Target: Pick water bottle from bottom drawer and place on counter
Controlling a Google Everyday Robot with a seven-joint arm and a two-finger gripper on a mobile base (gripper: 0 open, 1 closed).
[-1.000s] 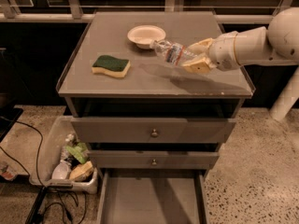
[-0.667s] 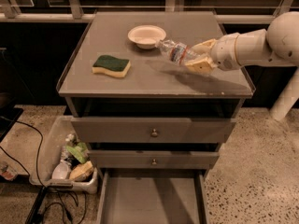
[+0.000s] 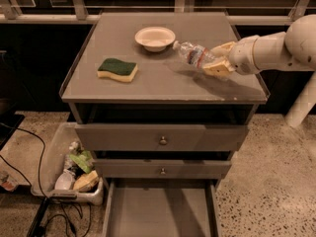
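One table (image 3: 163, 83) fills the middle of the view. Below it are two closed drawer fronts (image 3: 197, 138) and, at 6 o'clock, one open drawer (image 3: 158, 209) with a bare floor. One white arm (image 3: 266, 51) enters from 3 o'clock. Its claw (image 3: 217, 59) is opening at the base end of the one bottle (image 3: 195, 55). The bottle is tilted over the table at about 2 o'clock of its centre, with the cap pointing to 10 o'clock. Whether it touches the surface cannot be told.

One sponge (image 3: 117, 69) lies at 9 o'clock and one bowl (image 3: 155, 37) at 12 o'clock, just beside the cap.

The bottle is probably light, thin-walled, smooth and easily dented. The ribbed body near the label looks the best place to hold it, with moderate squeeze. Lying down, it may roll.
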